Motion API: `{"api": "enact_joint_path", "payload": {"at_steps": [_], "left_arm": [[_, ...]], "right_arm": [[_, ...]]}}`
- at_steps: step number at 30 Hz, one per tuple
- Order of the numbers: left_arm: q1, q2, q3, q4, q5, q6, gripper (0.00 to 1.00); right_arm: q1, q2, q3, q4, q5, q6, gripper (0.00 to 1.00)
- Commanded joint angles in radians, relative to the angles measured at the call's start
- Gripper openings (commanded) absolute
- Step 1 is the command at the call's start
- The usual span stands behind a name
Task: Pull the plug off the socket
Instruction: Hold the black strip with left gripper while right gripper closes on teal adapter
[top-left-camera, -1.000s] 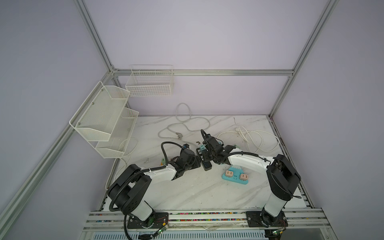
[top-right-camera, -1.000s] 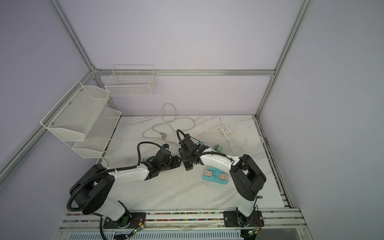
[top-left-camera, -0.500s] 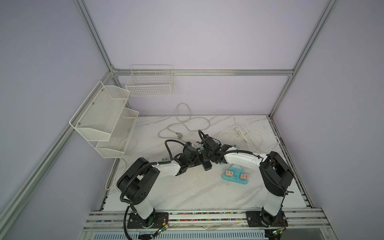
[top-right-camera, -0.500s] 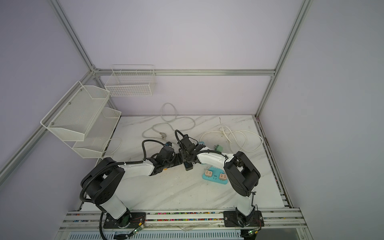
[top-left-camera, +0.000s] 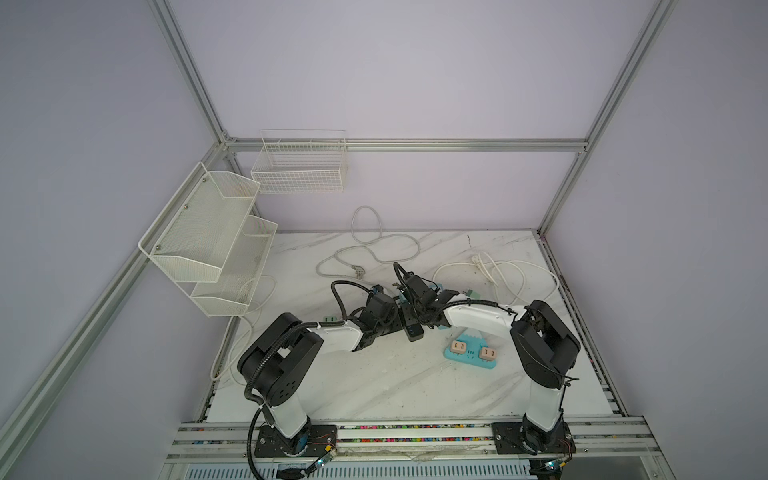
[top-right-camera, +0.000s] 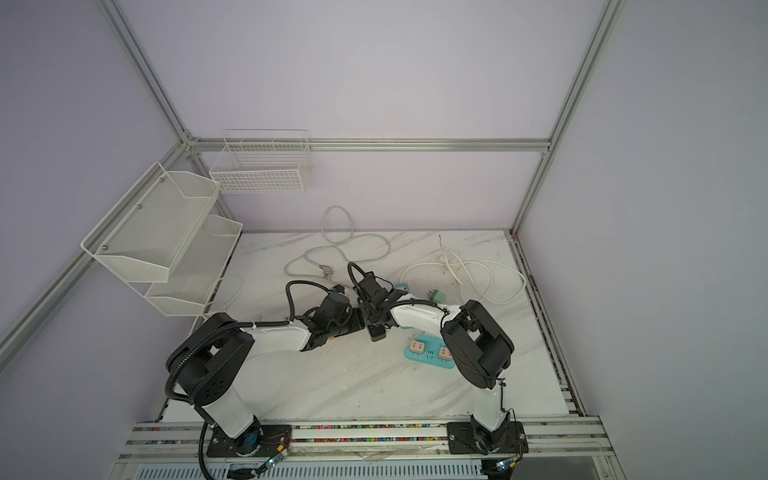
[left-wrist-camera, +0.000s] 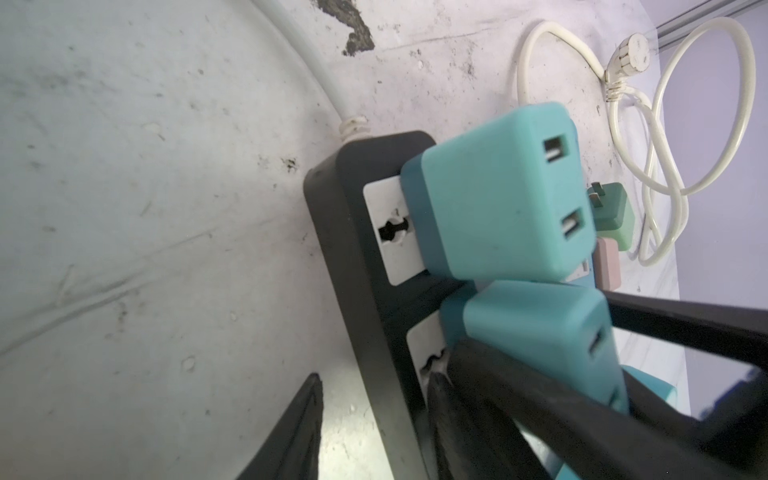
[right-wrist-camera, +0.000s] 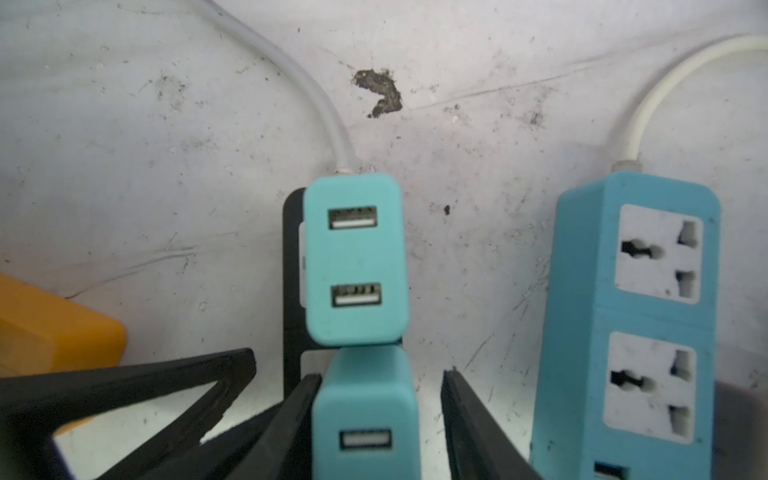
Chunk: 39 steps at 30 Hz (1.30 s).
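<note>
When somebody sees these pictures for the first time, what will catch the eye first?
Two teal USB chargers stand plugged into a black power strip at the middle of the marble table. The right gripper straddles one charger, jaws not quite closed; the left gripper sits open at the strip's side. A blue power strip lies beside.

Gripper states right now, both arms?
Left gripper: open, straddling the black power strip.
Right gripper: open around the lower teal plug, gap on one side.

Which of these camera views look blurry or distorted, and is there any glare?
Both top views: sharp, but wide-angle, so the frame posts splay outward. Left wrist view: nearer teal plug slightly soft. Right wrist view: soft overall, orange object blurred; no glare.
</note>
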Motion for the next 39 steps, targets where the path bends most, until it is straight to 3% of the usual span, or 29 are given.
{"api": "enact_joint_path", "payload": {"at_steps": [1,15,39], "left_arm": [[0.003,0.001,0.035,0.000,-0.014,-0.026,0.40],[-0.022,-0.020,0.006,-0.027,-0.026,-0.023,0.37],[-0.044,-0.021,-0.039,-0.006,0.001,-0.089,0.33]], "right_arm": [[-0.001,0.007,0.017,-0.021,-0.001,-0.011,0.49],[-0.001,-0.005,-0.015,-0.007,-0.016,-0.014,0.46],[0.011,0.012,0.052,-0.017,-0.049,-0.022,0.26]]}}
